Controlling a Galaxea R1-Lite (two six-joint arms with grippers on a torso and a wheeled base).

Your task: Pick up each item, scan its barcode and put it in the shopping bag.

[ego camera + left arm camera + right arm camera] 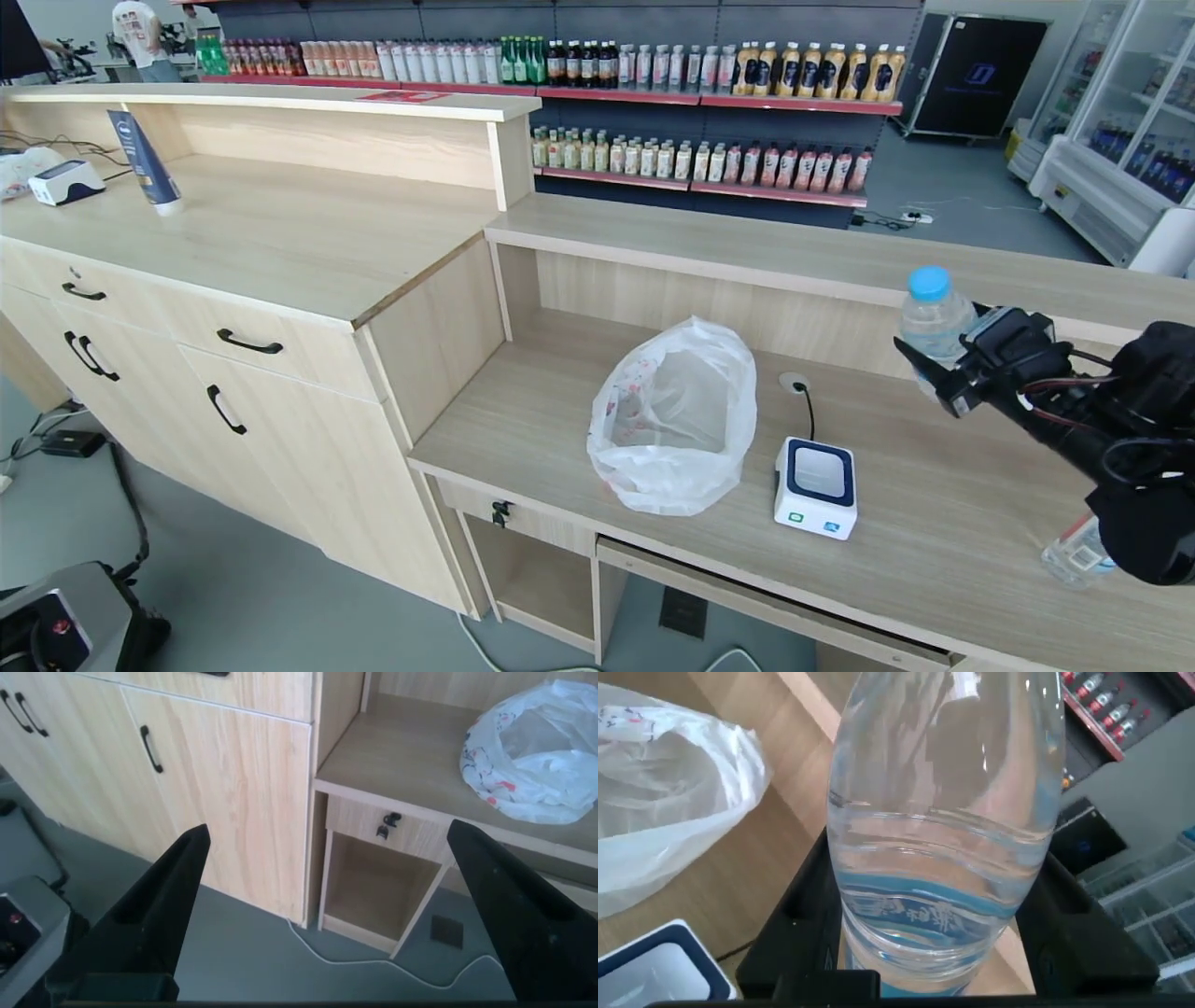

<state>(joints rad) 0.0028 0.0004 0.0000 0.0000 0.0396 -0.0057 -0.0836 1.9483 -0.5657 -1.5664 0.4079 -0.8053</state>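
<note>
A white barcode scanner (815, 485) with a dark window is sitting face-up on the light wooden bench (934, 467), its black cable (806, 408) running back to a grommet in the benchtop. Just to the left of the scanner, the white plastic shopping bag (672, 420) is standing with its mouth gaping open and nothing covering it. Well to the right of the scanner, near the bench's front edge, a second clear bottle (1076, 557) is lying partly hidden behind the right arm. To the right of the scanner and raised above the bench, the right gripper (945, 371) is clamping a clear water bottle (934, 322) around its lower body, blue cap uppermost. The left gripper (327, 915) is hanging with its fingers spread wide, holding nothing, over the grey floor far left of the scanner.
</note>
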